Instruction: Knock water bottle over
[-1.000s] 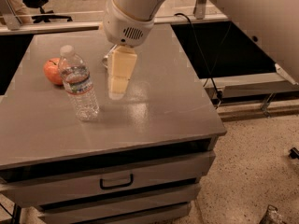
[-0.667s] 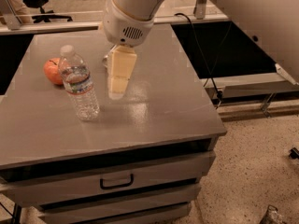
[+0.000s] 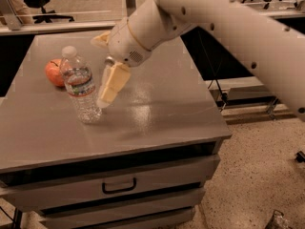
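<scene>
Water bottle (image 3: 81, 87) stands upright on the table (image 3: 167, 123), with the apple (image 3: 53, 72) just behind it. I have the gripper (image 3: 105, 100) low beside the bottle, opposite the apple, I think ready for pushing sideways. Its fingers are spread.

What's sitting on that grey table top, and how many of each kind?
Clear ribbed plastic water bottle, white cap: 1
Round orange-red apple: 1
Total: 2
The robot's gripper is close beside the bottle, low over the table, and is not counted.
</scene>
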Tool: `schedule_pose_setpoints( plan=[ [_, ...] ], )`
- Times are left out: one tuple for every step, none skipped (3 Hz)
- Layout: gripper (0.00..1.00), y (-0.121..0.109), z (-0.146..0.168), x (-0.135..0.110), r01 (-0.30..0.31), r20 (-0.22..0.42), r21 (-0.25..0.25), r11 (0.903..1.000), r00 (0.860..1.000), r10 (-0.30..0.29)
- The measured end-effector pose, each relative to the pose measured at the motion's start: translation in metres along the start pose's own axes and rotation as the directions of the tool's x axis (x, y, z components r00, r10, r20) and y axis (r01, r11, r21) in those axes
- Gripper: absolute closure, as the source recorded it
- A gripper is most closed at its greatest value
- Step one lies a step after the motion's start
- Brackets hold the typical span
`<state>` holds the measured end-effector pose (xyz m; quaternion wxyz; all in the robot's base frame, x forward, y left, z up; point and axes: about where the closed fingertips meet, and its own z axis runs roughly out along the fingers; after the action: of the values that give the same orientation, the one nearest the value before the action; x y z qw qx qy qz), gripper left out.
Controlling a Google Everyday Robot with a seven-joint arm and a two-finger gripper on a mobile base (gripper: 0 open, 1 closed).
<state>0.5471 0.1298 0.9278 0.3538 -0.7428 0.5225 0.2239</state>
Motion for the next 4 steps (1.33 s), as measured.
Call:
schedule_pose_setpoints(
  plan=[
    [0.0,-0.01,0.028,-0.01,-0.044,0.264,-0.021,0.9988,0.963,0.048],
    [0.0,-0.007,0.038,-0.015,-0.06,0.317,-0.052,0.9969,0.946,0.073],
    [0.0,-0.007,0.038,-0.015,-0.058,0.315,-0.051,0.997,0.946,0.072],
    [0.0,0.003,0.039,-0.018,-0.063,0.391,-0.119,0.9909,0.914,0.105]
  ],
)
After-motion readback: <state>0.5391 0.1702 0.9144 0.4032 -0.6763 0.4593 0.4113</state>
